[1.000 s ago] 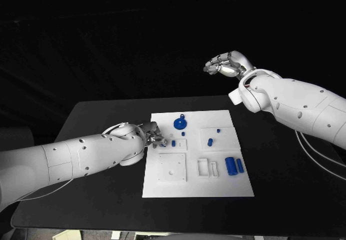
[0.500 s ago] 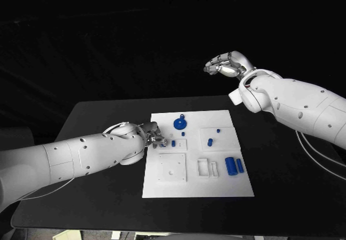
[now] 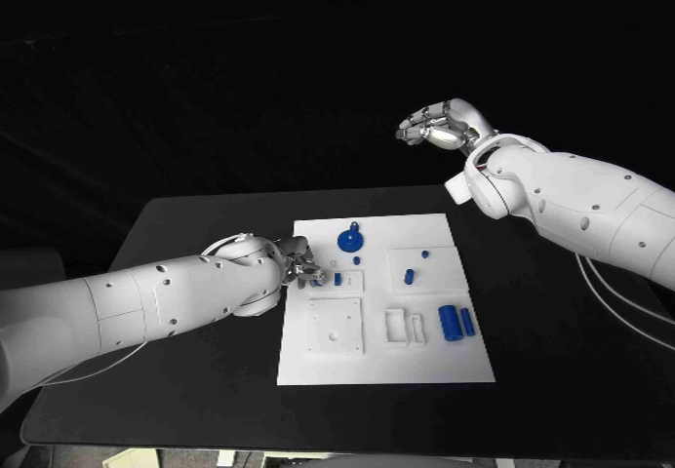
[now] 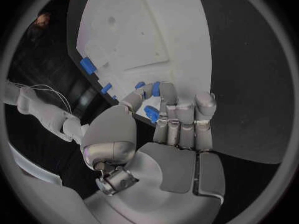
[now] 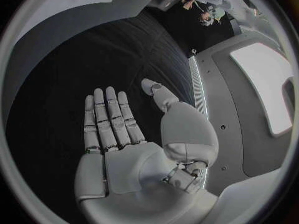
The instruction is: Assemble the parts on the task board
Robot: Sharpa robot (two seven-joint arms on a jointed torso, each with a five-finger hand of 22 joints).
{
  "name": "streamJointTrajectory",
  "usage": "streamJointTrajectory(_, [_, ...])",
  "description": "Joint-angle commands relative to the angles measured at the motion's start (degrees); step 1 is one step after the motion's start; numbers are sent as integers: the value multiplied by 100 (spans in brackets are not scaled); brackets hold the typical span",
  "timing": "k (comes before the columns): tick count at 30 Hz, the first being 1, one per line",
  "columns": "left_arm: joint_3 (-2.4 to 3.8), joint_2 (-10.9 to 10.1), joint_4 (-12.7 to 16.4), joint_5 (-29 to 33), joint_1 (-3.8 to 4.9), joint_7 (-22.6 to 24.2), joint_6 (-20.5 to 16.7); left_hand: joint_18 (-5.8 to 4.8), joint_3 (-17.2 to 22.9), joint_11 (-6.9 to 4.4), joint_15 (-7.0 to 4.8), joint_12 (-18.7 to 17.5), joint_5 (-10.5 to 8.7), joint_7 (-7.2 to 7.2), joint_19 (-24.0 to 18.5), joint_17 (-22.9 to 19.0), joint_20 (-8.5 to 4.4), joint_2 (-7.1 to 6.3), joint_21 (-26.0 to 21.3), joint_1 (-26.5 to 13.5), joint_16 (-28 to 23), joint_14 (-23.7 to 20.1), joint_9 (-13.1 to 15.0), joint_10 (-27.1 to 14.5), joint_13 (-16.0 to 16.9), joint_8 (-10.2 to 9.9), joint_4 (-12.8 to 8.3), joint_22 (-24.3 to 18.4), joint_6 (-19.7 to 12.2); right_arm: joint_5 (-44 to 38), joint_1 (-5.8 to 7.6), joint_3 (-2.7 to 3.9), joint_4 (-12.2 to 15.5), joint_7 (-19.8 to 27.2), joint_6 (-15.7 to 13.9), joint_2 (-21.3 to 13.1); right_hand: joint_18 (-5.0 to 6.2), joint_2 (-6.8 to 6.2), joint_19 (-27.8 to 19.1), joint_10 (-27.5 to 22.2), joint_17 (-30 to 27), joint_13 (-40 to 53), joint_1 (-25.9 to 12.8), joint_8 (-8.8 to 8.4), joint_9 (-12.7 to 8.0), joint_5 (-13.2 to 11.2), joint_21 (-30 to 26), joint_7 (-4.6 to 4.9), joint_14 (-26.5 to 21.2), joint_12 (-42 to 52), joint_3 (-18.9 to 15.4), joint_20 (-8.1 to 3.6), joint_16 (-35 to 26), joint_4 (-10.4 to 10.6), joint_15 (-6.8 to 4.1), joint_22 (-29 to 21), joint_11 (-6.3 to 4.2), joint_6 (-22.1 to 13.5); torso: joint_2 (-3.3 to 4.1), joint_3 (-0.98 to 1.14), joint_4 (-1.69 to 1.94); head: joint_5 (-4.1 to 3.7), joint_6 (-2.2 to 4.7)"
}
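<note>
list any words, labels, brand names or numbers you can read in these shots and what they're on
There is no readable text in any of the views.
The task board is plain white, with no printing visible.
The blue parts, such as the blue cylinder, carry no markings that can be made out.
The left hand, the right hand and the white arms show no brand or number.

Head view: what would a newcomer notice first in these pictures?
First, the white task board in the middle of the black table, dotted with small blue parts. Next, the left hand at the board's left edge, pinching a blue part between thumb and finger. The right hand hangs raised beyond the table, flat and empty.
</note>
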Motion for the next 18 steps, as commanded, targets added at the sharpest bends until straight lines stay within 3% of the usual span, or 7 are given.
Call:
streamJointTrajectory(1, [-34, 16, -10, 0, -39, -72, 336, 560, 47, -622, -693, 18, -16, -355, -16, 10, -512, 64, 32, 81, -35, 611, 655, 614, 7, 302, -12, 13, 348, -29, 4, 5, 5, 13, 45, 3, 84, 7, -10, 34, -8, -10, -33, 32, -6, 36, -26, 29, -37, -32, -4, 40, 39, 14, -2, 7, 12, -5, -3, -1, 3, -5, -2])
streamJointTrajectory(18, [-32, 44, -21, -32, -8, -63, 160, 554, 35, -613, -685, 11, -56, -346, -23, 20, -505, 82, 36, 67, -43, 604, 663, 601, 11, 297, -1, 15, 333, -30, 4, 5, -2, 8, 59, 5, 88, 9, -17, 40, -31, -27, -31, 39, -11, 55, -28, 27, -44, -41, -1, 44, 54, 12, -1, 10, 13, -1, 1, -1, -1, -13, 1])
